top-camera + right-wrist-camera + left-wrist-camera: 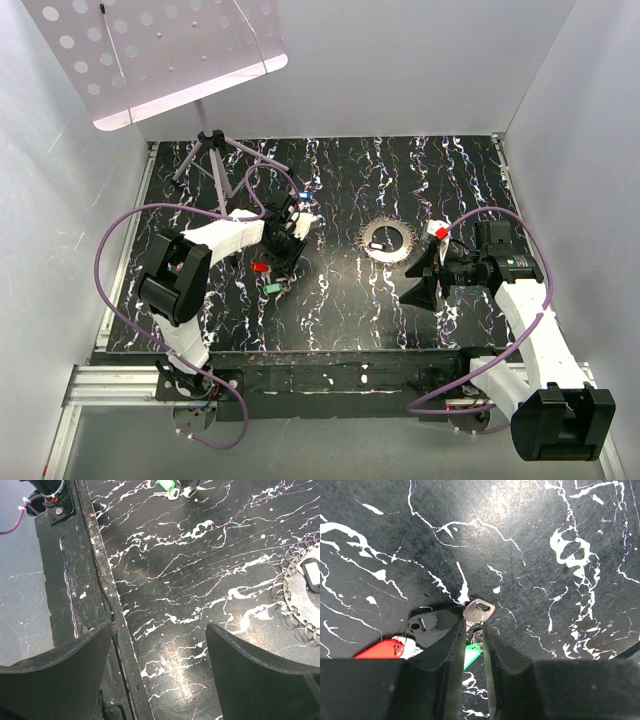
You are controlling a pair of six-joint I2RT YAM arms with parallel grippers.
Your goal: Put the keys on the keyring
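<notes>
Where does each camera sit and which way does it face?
Top external: above, behind the bases, facing down; both arms show.
Left wrist: on left arm, facing down past left gripper at a silver key.
Right wrist: on right arm, facing along the table's near edge past right gripper.
Shared: keyring, top and right wrist.

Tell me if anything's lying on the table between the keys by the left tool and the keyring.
Nothing visible. In the top view, the table between the keys at the left tool and the keyring is bare; the right tool sits on the keyring's other side.
</notes>
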